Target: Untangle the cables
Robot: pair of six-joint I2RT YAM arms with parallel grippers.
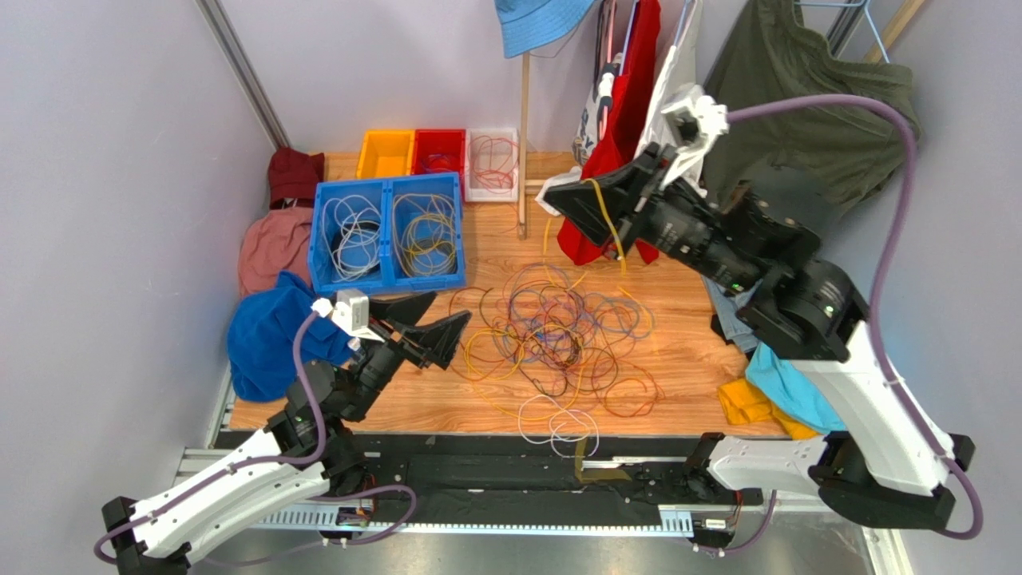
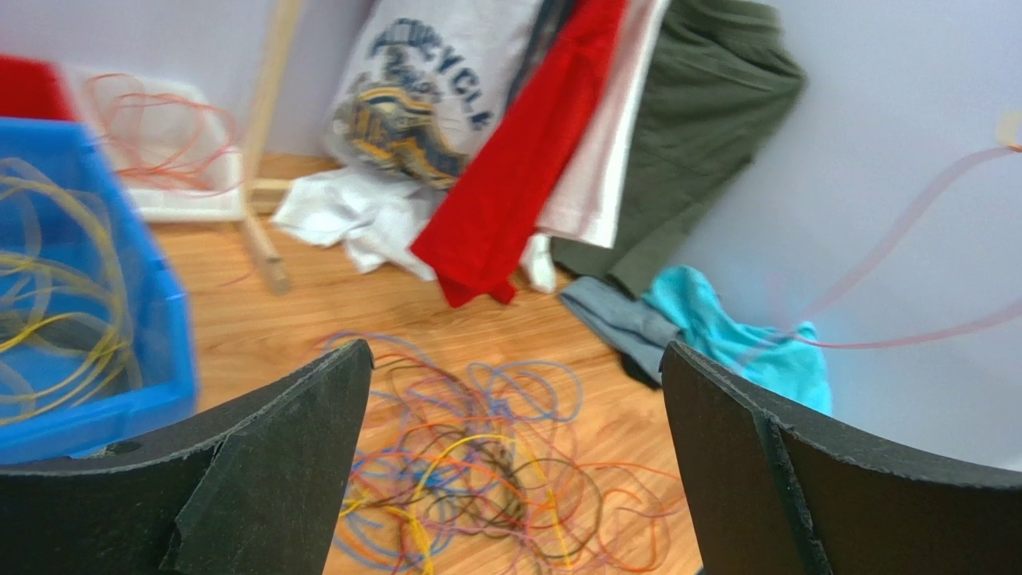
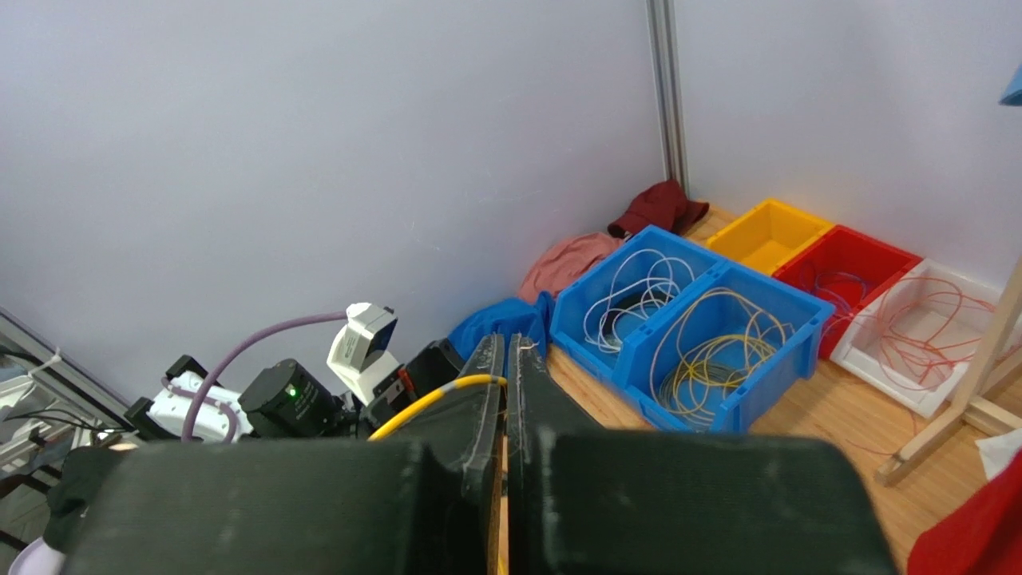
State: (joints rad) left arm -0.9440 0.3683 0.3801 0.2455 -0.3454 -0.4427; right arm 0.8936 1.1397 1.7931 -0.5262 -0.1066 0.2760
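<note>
Cables [image 1: 558,342] in orange, yellow, purple, white and brown lie in one loose tangle at the middle of the wooden table [image 1: 684,359], and more coils sit sorted in the blue double bin [image 1: 386,234] at the far left, white in its left compartment and yellow in its right. The right gripper [image 3: 505,359] is raised over the tangle's far edge, fingers pressed together on a yellow cable [image 1: 611,228] that hangs down to the pile. The left gripper [image 1: 449,309] hovers just beside the tangle's left edge, fingers spread wide, holding nothing.
</note>
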